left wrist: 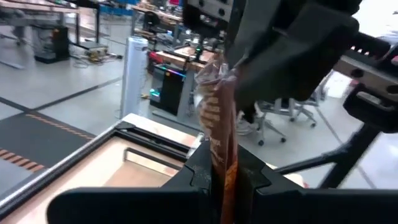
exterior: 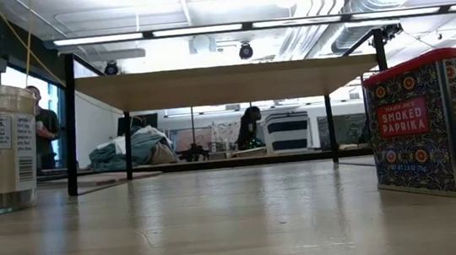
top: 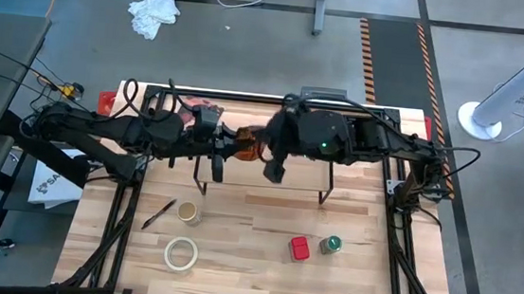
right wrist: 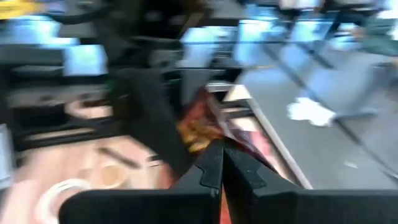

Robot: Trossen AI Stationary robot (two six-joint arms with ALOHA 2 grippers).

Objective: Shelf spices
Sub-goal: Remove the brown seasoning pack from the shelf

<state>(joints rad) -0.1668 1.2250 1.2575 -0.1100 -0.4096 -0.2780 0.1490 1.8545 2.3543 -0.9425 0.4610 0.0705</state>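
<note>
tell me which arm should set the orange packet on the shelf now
Probably the right. Both hands grip the packet above the shelf: the left hand holds its lower end, while the right hand has clamped the other end and sits nearer the shelf's middle.

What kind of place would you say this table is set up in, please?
Probably a robotics lab or workshop: a bare grey floor with striped hazard tape, exposed ceiling pipes, and other benches with equipment in the room behind.

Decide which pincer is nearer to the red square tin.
Right. The right pincer is up over the shelf, closer to the red square tin below it. The left pincer meets it there, slightly farther over.
</note>
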